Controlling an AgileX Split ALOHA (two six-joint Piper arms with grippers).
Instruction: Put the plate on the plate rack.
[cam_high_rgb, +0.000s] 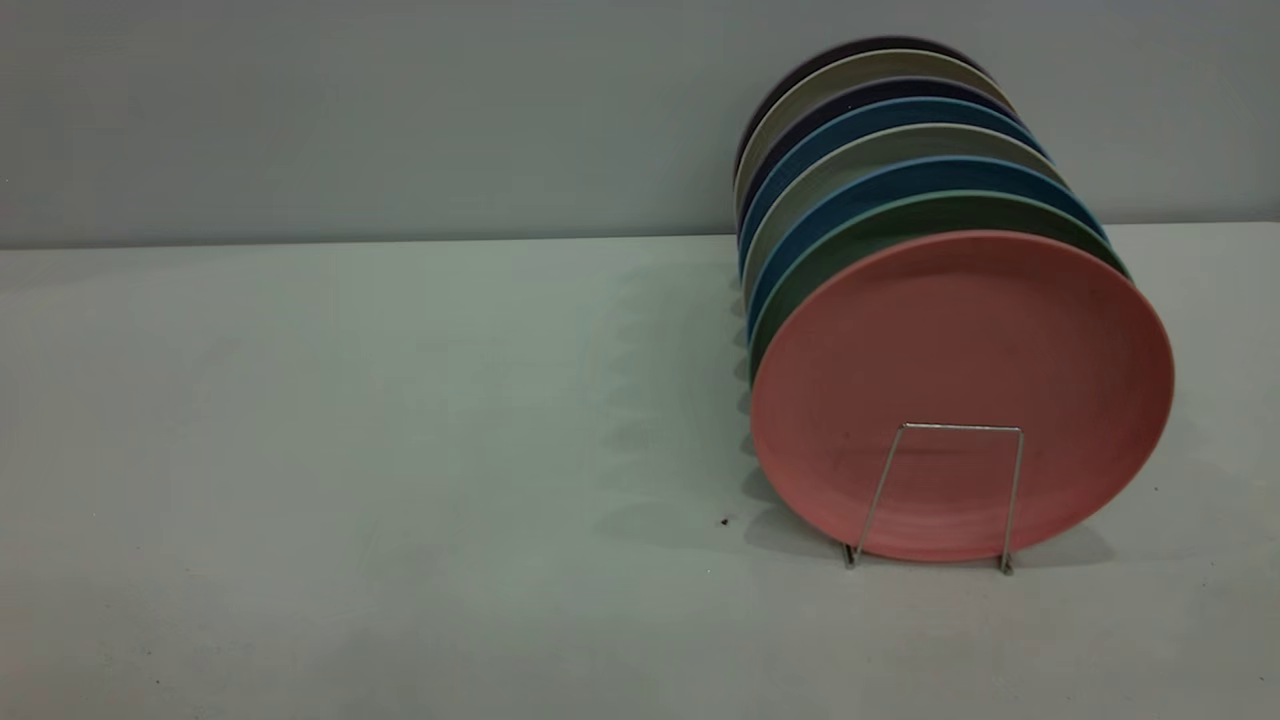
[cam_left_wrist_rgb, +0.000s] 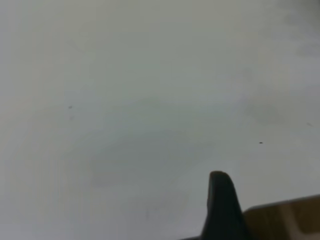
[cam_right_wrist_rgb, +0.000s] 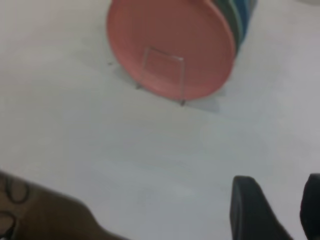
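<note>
Over on the right half of the table (cam_high_rgb: 400, 450), we find the plate (cam_high_rgb: 960, 390) already standing on edge in the front slot of the plate rack (cam_high_rgb: 945, 495), its flat face turned toward the exterior camera and one wire loop divider crossing its lower part. Right behind it sits the green plate (cam_high_rgb: 860, 235), then the blue plates (cam_high_rgb: 850, 195) and a few more, all packed in one row running back toward the wall (cam_high_rgb: 400, 110). So we'd call the task pretty much done, going by how things lie. Neither arm shows up in the exterior view. From the right wrist view, the right gripper (cam_right_wrist_rgb: 277, 205) hangs over bare table with a clear gap between its two dark fingers, holding nothing, and the pink plate (cam_right_wrist_rgb: 170, 47) lies straight ahead of it, well apart. That makes the right arm the closer one, we reckon. The left gripper (cam_left_wrist_rgb: 222, 205) shows only one dark finger over empty table, but it's spread open, and no plate or rack appears in its view. Plenty of open room on the table to the left of and in front of the rack; the tight side is behind the plate, where its neighbour crowds it.
</note>
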